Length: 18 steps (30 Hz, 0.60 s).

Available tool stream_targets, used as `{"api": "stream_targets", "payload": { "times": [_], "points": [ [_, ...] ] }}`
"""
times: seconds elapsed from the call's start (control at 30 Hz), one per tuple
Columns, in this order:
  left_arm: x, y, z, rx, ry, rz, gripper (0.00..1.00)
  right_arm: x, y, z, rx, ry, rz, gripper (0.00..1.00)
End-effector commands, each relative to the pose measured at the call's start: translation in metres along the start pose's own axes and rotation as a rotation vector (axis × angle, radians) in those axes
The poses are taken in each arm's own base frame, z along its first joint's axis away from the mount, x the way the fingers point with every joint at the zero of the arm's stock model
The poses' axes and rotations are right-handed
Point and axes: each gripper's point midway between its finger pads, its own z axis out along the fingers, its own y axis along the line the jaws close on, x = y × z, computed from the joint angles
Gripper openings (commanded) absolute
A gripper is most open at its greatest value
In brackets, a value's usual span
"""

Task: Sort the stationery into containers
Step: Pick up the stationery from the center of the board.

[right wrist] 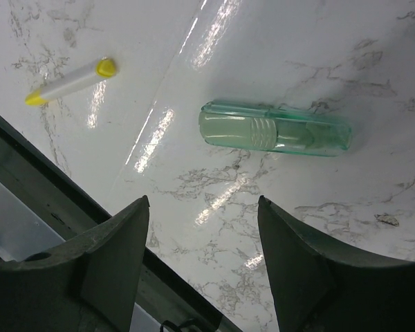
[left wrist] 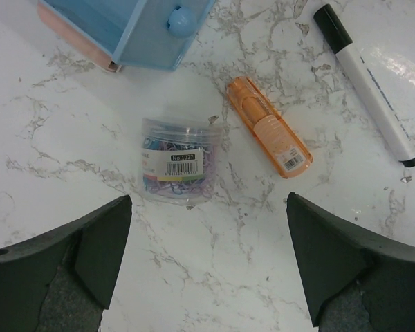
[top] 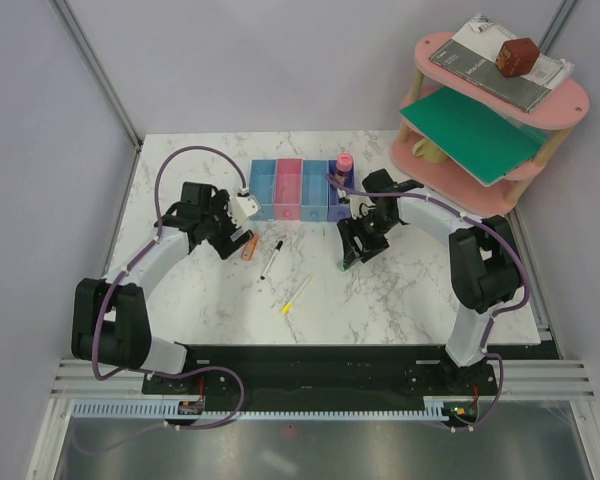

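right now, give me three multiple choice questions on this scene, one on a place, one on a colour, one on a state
1. Where is the clear jar of paper clips?
A) on the table, beside the orange eraser
B) in a drawer
C) on the floor

2. What colour is the translucent eraser by the right end effector?
A) red
B) pale green
C) black

3. How is the left end effector?
A) shut on the jar
B) shut on the orange eraser
C) open, holding nothing

Answers:
1 A: the left wrist view shows it on the marble next to the orange eraser.
2 B: the right wrist view shows it see-through green.
3 C: its fingers stand wide apart with nothing between them.
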Motion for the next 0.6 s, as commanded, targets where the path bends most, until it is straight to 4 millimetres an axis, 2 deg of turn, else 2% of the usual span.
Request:
{"api": "stream_targets", "payload": {
  "times": [0.0,0.07,0.1,0.23,0.57],
  "points": [
    [-0.016,0.015,-0.002,0.032,-0.129,0.222,1.0,-0.015,0.005,-0.017,0.018,-0.063,-0.047,0.71],
    [-0.01,0.01,0.005,0.096,-0.135,0.229,1.0,-0.015,0.005,-0.018,0.023,-0.067,-0.054,0.71],
    [-0.011,0.019,0.004,0.089,-0.14,0.228,1.0,-0.015,0.004,-0.019,0.025,-0.069,-0.053,0.71],
    [-0.004,0.031,0.015,0.118,-0.145,0.222,0.98,-0.017,0.006,-0.025,0.031,-0.086,-0.066,0.71],
    [0.002,0.028,0.04,0.201,-0.182,0.244,0.91,-0.019,0.007,-0.03,0.043,-0.099,-0.078,0.7]
  ]
}}
